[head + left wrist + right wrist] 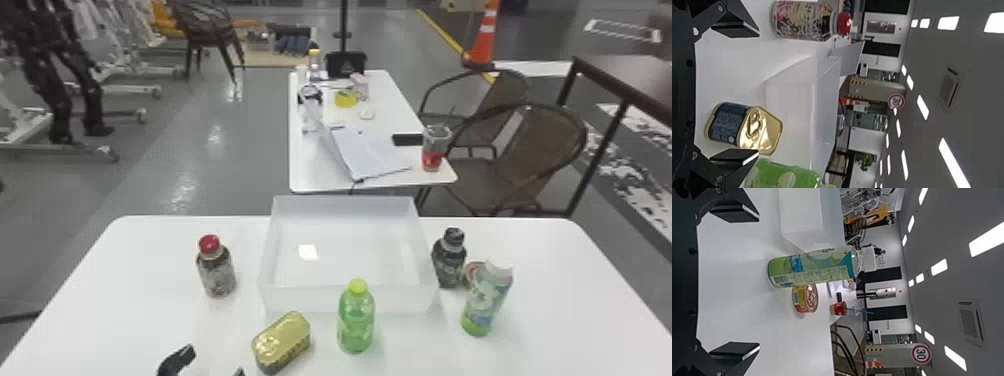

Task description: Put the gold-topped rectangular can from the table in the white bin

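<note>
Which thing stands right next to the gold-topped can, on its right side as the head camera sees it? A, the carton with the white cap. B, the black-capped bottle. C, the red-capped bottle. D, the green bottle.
D: in the head view the green bottle stands just right of the gold-topped can.
</note>
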Controlling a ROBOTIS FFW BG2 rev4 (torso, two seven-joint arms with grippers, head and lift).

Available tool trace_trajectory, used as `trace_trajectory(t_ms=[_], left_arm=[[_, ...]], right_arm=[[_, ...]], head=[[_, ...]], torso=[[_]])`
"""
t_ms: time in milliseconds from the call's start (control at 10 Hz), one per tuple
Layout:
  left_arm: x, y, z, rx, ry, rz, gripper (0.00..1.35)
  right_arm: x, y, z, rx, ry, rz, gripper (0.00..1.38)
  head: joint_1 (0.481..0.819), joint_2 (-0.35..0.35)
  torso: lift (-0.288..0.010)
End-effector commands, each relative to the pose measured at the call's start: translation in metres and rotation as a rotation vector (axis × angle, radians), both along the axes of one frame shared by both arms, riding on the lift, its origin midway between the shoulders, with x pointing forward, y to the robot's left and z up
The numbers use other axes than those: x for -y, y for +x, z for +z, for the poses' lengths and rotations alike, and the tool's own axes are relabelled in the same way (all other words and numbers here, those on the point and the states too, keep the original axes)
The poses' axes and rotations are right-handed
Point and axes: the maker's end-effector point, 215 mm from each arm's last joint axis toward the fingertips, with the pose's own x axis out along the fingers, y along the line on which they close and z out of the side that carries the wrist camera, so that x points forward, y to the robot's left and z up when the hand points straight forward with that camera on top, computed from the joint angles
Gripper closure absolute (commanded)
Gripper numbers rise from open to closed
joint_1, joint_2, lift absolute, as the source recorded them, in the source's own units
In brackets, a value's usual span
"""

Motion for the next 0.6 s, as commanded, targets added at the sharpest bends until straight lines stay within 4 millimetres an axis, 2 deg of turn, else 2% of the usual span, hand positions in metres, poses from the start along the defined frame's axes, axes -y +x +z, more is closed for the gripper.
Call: trace_trajectory(t_ms=[0, 200, 400, 500], left_arm=[[-0.002, 0.012, -0.002, -0.031, 0.056, -0.088, 0.22], [0.011, 0.021, -0.004, -0.075, 0.075, -0.198, 0.22], [0.046, 0.022, -0.015, -0.136, 0.079, -0.363, 0.22], [0.061, 0.024, -0.013, -0.147, 0.083, -0.429, 0.22]], right_arm=[[0.0, 0.001, 0.001, 0.002, 0.001, 0.001, 0.14], [-0.001, 0.001, 0.0, 0.001, 0.002, 0.005, 0.14], [-0.001, 0.001, -0.001, 0.0, 0.004, 0.004, 0.14], [-0.002, 0.002, 0.0, 0.002, 0.004, 0.006, 0.14]], head=[[0.549, 0.0], [0.549, 0.0], [0.549, 0.0], [0.549, 0.0]], torso=[[-0.1], [-0.1], [-0.1], [-0.1]])
